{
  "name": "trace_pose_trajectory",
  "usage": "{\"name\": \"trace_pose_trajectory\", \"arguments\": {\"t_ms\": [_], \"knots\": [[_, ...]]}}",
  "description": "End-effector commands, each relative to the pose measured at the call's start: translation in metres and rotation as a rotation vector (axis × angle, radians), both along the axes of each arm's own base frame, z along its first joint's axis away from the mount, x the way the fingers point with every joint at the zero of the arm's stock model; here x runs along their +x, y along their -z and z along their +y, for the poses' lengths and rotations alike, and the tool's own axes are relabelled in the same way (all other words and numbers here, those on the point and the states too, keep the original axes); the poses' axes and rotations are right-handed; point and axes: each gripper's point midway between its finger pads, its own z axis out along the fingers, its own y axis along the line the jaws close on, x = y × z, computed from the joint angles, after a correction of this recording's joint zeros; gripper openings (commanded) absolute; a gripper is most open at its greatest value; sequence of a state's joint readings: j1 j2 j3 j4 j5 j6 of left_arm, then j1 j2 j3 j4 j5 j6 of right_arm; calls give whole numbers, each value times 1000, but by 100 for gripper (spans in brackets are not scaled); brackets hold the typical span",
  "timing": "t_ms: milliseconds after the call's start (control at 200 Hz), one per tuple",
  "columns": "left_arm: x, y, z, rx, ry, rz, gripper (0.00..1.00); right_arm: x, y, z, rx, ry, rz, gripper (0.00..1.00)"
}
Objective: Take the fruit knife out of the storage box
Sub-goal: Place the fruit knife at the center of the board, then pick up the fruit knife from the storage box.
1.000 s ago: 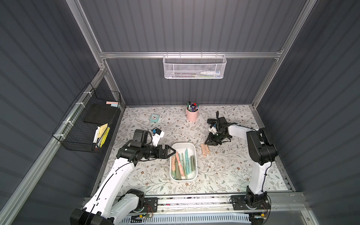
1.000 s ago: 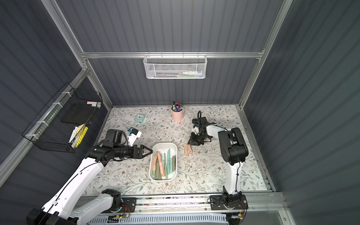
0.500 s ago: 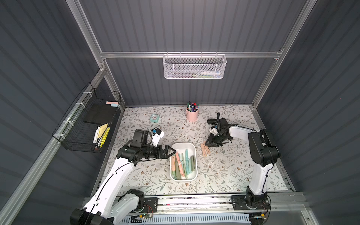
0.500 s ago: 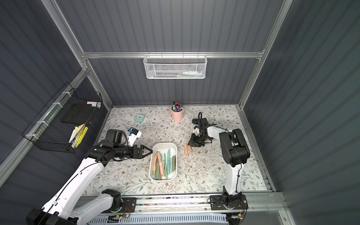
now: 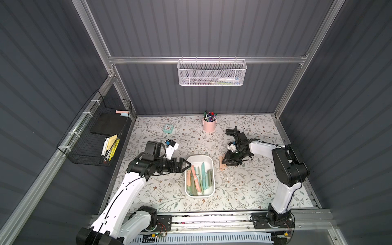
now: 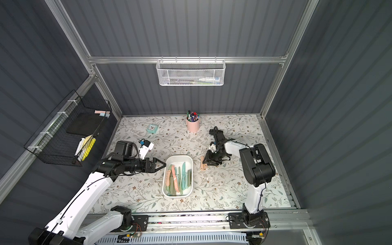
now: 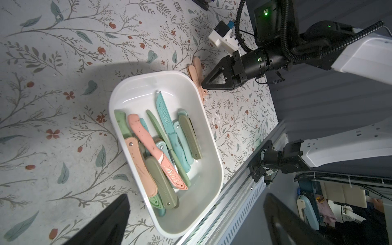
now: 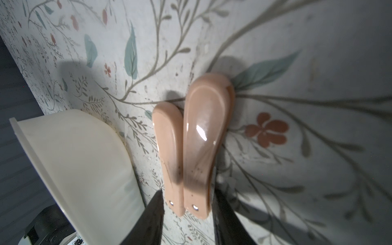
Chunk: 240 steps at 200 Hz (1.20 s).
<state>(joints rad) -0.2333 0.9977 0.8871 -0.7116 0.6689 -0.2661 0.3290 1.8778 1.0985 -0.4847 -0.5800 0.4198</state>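
one floral table (image 5: 244,191) carries the white storage box (image 5: 198,159) near its middle, with a pile of folded fruit knives (image 7: 148,144) inside. left gripper (image 5: 187,166) hovers at the box's 10 o'clock rim, fingers spread wide. right gripper (image 8: 187,192) sits at its 2 o'clock, fingers flanking two peach fruit knives (image 8: 201,131) that lie side by side on the table just beside the box; whether they pinch i cannot tell.
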Motion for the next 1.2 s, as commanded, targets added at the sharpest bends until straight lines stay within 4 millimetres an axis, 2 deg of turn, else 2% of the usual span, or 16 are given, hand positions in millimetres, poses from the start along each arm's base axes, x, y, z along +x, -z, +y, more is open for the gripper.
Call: {"name": "trace_pose_trajectory", "arguments": {"t_ms": [0,240,405,570,705,805,891,951,1081,1126,1196], "knots": [[-4,3,0,11,11,4,99,-8,3,-4,-26,15,27,41],[-4,3,2,15,5,2,100,-9,-7,-6,-34,9,11,43],[-4,4,2,20,1,2,99,-11,-24,-9,-29,-2,-46,60],[-5,-1,4,28,1,-25,99,-12,-55,-14,-46,-21,-140,69],[-6,-6,6,29,-9,-63,99,-14,-95,-15,-91,-20,-291,82],[-7,-6,5,22,0,-63,99,-21,-127,0,-128,-57,-426,98],[-6,-9,8,36,-18,-89,99,-32,-149,21,-154,-113,-502,99],[-6,-9,13,58,-41,-104,99,-41,-157,39,-144,-159,-526,99],[-4,-11,22,97,-86,-139,99,-60,-156,77,-164,-252,-532,99],[-4,-12,24,106,-93,-147,99,-65,-146,90,-182,-289,-520,97],[-4,-13,27,117,-103,-162,99,-71,-128,107,-198,-322,-468,89]]}}
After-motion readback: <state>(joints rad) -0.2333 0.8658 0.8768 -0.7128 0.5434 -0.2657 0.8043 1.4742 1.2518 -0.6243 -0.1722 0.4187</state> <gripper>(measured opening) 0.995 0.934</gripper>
